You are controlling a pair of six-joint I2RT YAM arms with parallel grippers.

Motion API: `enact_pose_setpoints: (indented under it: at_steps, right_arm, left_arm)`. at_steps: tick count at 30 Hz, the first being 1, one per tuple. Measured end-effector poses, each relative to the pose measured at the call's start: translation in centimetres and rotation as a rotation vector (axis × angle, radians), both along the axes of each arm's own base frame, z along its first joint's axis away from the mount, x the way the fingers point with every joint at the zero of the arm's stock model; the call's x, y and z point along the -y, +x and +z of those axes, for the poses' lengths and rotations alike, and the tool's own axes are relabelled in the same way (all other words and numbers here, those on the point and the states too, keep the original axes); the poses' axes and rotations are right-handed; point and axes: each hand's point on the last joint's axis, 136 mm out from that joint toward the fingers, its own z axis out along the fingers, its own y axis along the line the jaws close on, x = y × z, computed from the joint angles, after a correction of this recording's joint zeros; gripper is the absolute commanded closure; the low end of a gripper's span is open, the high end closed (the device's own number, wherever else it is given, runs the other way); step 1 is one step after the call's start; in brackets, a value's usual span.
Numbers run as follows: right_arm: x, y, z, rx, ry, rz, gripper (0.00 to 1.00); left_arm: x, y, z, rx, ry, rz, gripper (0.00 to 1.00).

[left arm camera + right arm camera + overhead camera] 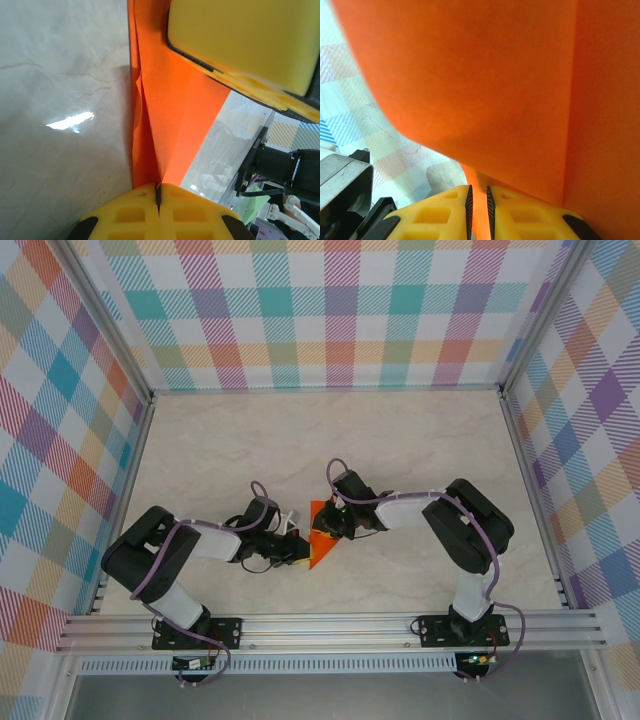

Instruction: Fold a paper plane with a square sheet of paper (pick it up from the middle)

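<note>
Marble table (420, 440), checked walls (340, 310). Top view: both arms bent inward, left gripper (301, 549) and right gripper (337, 524) meeting at the orange paper (320, 538) between them. Left wrist: left gripper (158, 189) pinches the paper (170, 115) at a crease running ahead. Right wrist: right gripper (478, 192) is part open at the paper (480, 75), which curves overhead.

The sheet of paper (320, 540) is bright orange and folded into a narrow triangle, its point aimed at the near edge of the tabletop (220, 450). It sits near the tabletop's middle. Creased layers meet along one long fold. The left fingers (130, 215) pinch one edge and the right fingers (440, 212) stand apart.
</note>
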Motion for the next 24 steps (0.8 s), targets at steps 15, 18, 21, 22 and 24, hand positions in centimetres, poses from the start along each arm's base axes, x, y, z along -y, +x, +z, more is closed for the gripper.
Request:
enact_pose_setpoints:
  at_steps: [15, 18, 21, 22, 24]
  right_arm:
    - [0.0, 0.0, 0.0, -0.001, -0.001, 0.0, 0.8]
    - [0.0, 0.0, 0.0, -0.001, -0.001, 0.001, 0.8]
    - [0.0, 0.0, 0.0, -0.002, -0.002, 0.001, 0.8]
    - [0.0, 0.0, 0.0, -0.002, -0.002, 0.0, 0.8]
    - [0.0, 0.0, 0.0, -0.002, -0.002, 0.001, 0.8]
  left_arm:
    - [0.1, -0.9, -0.2, -0.001, 0.131, -0.087, 1.0]
    - [0.2, -1.0, -0.3, 0.002, 0.149, -0.097, 1.0]
    - [0.3, -1.1, -0.2, 0.007, 0.157, -0.099, 0.94]
    - [0.3, -1.1, -0.2, 0.012, 0.159, -0.1, 0.93]
    - [0.3, -1.1, -0.2, 0.019, 0.165, -0.1, 0.91]
